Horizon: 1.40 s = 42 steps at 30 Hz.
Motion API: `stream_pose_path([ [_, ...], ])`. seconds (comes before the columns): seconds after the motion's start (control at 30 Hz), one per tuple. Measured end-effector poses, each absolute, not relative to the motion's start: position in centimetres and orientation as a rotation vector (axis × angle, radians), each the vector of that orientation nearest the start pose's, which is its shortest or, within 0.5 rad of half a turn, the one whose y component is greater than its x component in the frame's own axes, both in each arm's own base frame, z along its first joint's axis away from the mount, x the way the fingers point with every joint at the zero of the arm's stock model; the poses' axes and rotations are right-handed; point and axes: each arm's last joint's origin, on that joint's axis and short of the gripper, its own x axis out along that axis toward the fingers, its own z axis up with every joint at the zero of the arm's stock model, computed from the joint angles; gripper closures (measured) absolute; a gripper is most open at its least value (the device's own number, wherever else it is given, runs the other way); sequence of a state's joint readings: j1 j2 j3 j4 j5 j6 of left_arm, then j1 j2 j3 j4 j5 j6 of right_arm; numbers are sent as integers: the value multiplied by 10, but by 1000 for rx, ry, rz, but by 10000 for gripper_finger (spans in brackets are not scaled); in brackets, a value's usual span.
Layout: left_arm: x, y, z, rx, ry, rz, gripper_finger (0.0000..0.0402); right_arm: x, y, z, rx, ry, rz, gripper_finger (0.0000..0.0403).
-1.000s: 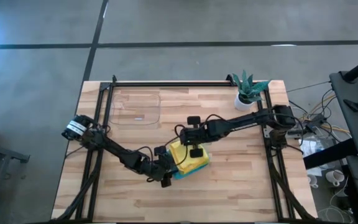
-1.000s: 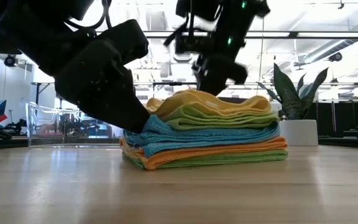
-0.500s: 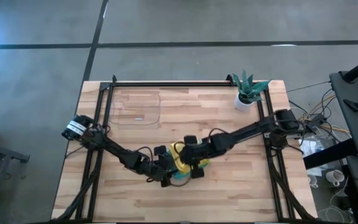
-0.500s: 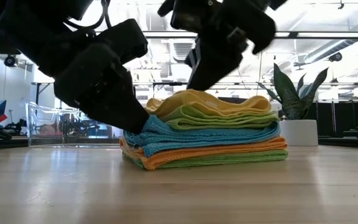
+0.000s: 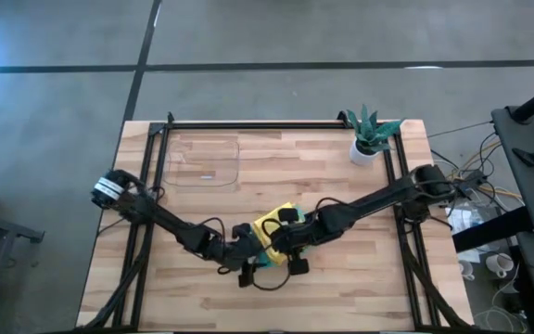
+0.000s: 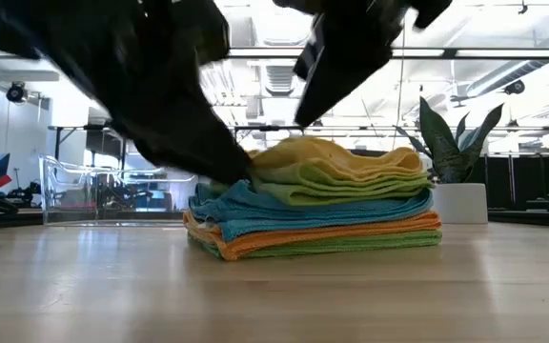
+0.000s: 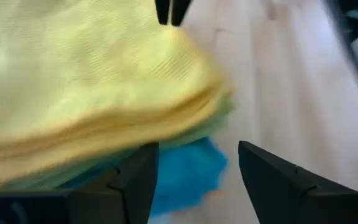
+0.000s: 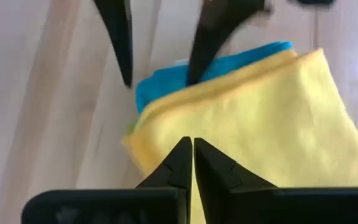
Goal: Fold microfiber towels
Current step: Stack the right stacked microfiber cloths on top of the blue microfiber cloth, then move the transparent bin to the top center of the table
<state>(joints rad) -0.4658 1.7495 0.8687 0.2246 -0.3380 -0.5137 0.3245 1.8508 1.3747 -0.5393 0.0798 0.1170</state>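
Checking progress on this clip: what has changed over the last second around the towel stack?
The right gripper, shut, swept across the top of the towel stack toward the table's near edge. The left gripper, open, shifted slightly at the stack's corner. Nothing was grasped or released. The stack, clear tray and plant stayed put.

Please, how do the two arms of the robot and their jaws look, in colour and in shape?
Both arms are dark, slim and jointed, with thin black cables looping along them. The left arm has a silver-white cylinder at its base end. The left gripper has broad, flat black jaws with angular tips. The right gripper has black jaws that taper to sharp, triangular points. No markings are legible.
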Motion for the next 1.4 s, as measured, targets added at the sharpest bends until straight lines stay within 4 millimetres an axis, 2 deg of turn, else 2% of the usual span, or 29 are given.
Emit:
stream_pose_path([
  [0.13,301,-146,168,-273,682,49,197,355,136,228,-94,992,71,390],
  [0.27,290,-152,182,-254,708,89,197,339,161,236,-179,918,-54,390],
  [0.4,284,-162,202,-63,630,6,197,330,178,239,-305,825,-155,390],
  [0.5,283,-161,222,17,570,-35,197,330,177,243,-354,803,-223,390],
  [0.6,279,-159,233,10,549,-63,197,332,168,247,-287,828,-236,380],
  [0.7,273,-159,235,11,591,-107,197,334,161,249,-261,826,-254,349],
  [0.87,271,-154,235,45,692,-103,197,334,152,256,-337,696,-502,283],
  [1.0,276,-155,239,-160,624,-40,197,336,143,262,-321,686,-528,249],
  [1.1,273,-153,236,-323,677,17,197,337,134,266,-343,697,-535,244],
  [1.17,261,-149,233,-357,805,63,197,340,125,270,-364,709,-539,243],
  [1.23,246,-141,243,-387,861,171,197,346,114,273,-377,733,-522,243],
  [1.3,228,-130,261,-408,812,325,197,351,102,274,-386,754,-515,243],
  [1.4,199,-99,286,-493,658,598,197,356,87,276,-398,771,-515,243],
])
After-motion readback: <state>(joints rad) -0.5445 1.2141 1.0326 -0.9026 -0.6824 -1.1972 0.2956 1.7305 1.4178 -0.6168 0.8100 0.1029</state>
